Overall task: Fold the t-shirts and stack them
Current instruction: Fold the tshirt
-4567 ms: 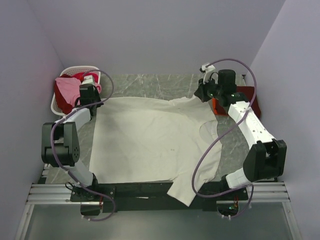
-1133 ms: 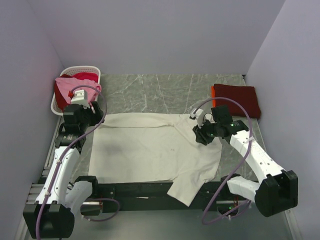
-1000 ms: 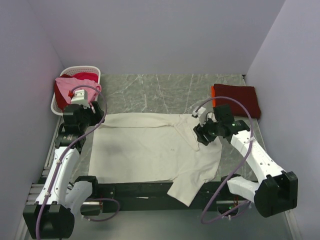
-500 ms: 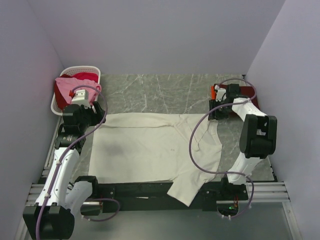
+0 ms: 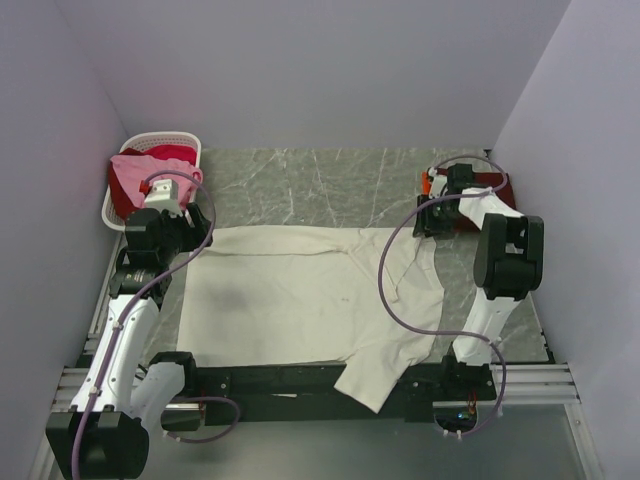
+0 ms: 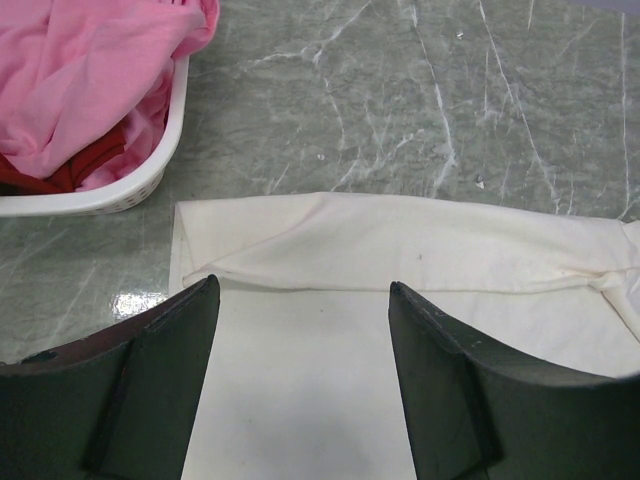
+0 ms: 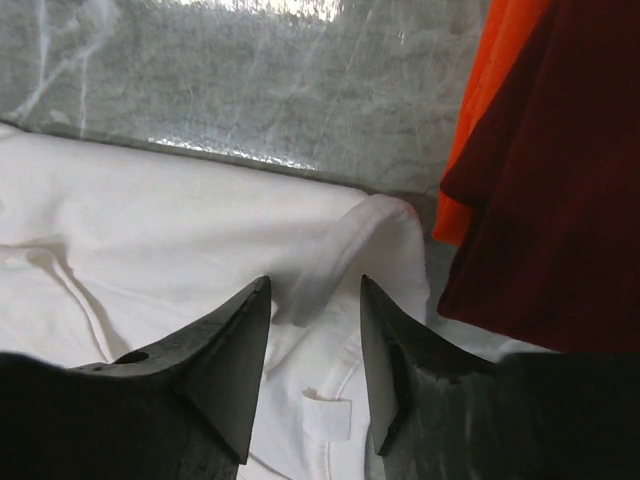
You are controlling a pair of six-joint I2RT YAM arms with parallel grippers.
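Observation:
The large cream-white t-shirt lies spread on the table, its far edge folded over. My left gripper hovers open above the shirt's far left corner, nothing between its fingers. At the shirt's far right my right gripper stands astride the raised collar rim with its jaws narrowed but a gap still showing. The folded dark red t-shirt lies just to the right, an orange-red layer under it. The pink t-shirt and a red one sit in the basket.
The white slatted basket stands at the far left corner. Bare grey marbled tabletop stretches beyond the shirt. One sleeve hangs over the table's near edge. Lilac walls close in the sides and the back.
The right arm has come down to the shirt's far right collar beside the dark red shirt, and its jaws have opened, then narrowed. The left arm has risen and shifted, then stayed put.

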